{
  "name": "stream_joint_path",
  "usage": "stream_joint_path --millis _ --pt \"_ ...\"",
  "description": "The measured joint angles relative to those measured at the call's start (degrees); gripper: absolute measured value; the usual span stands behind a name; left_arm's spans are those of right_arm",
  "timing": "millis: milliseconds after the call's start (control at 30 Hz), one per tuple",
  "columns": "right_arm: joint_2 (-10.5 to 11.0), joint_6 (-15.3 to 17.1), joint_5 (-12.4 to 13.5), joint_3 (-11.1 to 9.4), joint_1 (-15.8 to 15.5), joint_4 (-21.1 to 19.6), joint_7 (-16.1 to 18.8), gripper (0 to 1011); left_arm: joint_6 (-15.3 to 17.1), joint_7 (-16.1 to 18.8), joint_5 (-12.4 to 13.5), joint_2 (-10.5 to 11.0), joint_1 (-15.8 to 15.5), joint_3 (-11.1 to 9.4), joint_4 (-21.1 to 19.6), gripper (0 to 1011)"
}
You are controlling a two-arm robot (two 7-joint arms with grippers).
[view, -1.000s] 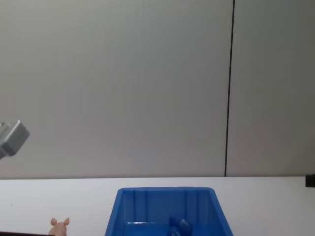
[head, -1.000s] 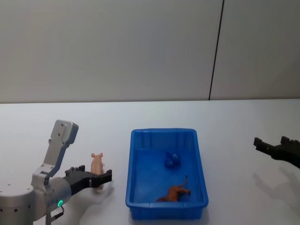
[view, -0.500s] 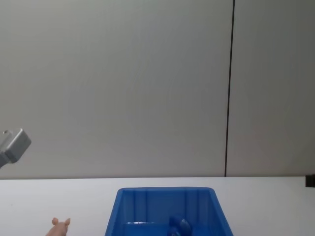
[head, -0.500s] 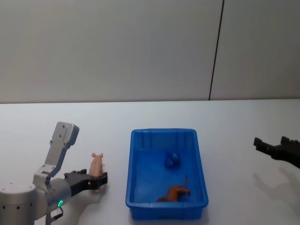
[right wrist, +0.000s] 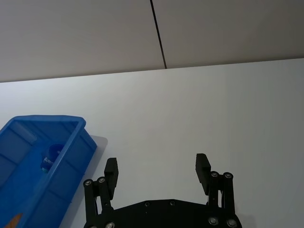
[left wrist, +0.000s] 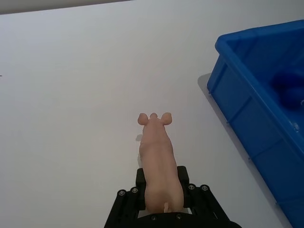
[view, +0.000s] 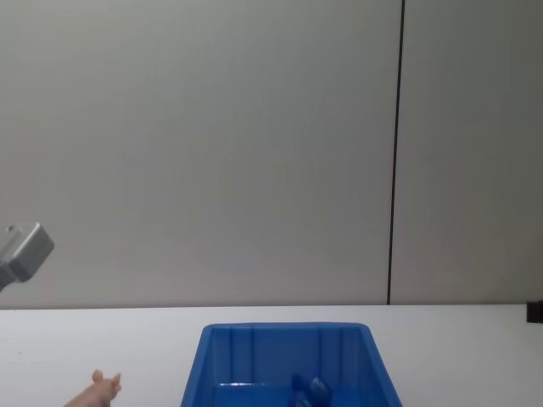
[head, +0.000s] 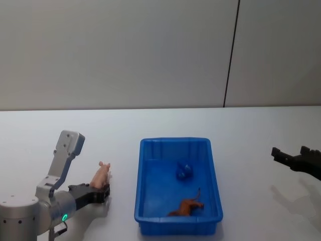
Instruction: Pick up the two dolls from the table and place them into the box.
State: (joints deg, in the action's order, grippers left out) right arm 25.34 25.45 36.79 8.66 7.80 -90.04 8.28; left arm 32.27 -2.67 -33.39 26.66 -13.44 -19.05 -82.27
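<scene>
Pale pink and pig-shaped, the pig doll (head: 100, 175) is clamped by its rear end between the fingers of the left gripper (head: 100, 192), at about 9 o'clock from the box (head: 142, 165) on the white table (head: 251, 130). The left wrist view shows the black fingers (left wrist: 183, 174) pressed against both flanks of the pig (left wrist: 159, 164), its snout and ears pointing away from the wrist and its shadow lying on the table beneath it. In the chest view the pig's head (view: 103, 387) peeks up at the lower left, beside the blue box (view: 288, 332).

Inside the box, a brown animal figure (head: 186, 206) lies on its side toward the 6 o'clock end, and a small dark blue object (head: 183, 170) sits near the middle of the floor.

At 3 o'clock, well apart from the box, the right gripper (head: 294, 155) hovers above the table with its fingers (right wrist: 112, 168) spread wide and nothing between them.
</scene>
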Motion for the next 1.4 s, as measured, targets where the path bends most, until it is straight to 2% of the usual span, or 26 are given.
stream_joint_path --millis 233,733,1000,1200,1400 --pt "0.0 0.0 0.0 0.0 0.0 0.0 0.0 1001 -2.4 0.4 0.6 0.4 0.6 0.2 -1.2 391" --pt "0.0 0.0 0.0 0.0 0.0 0.0 0.0 1001 -10.2 0.6 1.9 2.1 2.4 1.2 -6.1 391" --pt "0.0 0.0 0.0 0.0 0.0 0.0 0.0 1001 -13.8 -3.4 2.0 2.5 2.2 1.7 -8.7 391" --pt "0.0 0.0 0.0 0.0 0.0 0.0 0.0 1001 -14.4 -6.9 2.0 2.1 1.2 1.7 -9.1 390" --pt "0.0 0.0 0.0 0.0 0.0 0.0 0.0 1001 -14.0 -12.2 1.8 1.0 -0.8 1.3 -8.5 390"
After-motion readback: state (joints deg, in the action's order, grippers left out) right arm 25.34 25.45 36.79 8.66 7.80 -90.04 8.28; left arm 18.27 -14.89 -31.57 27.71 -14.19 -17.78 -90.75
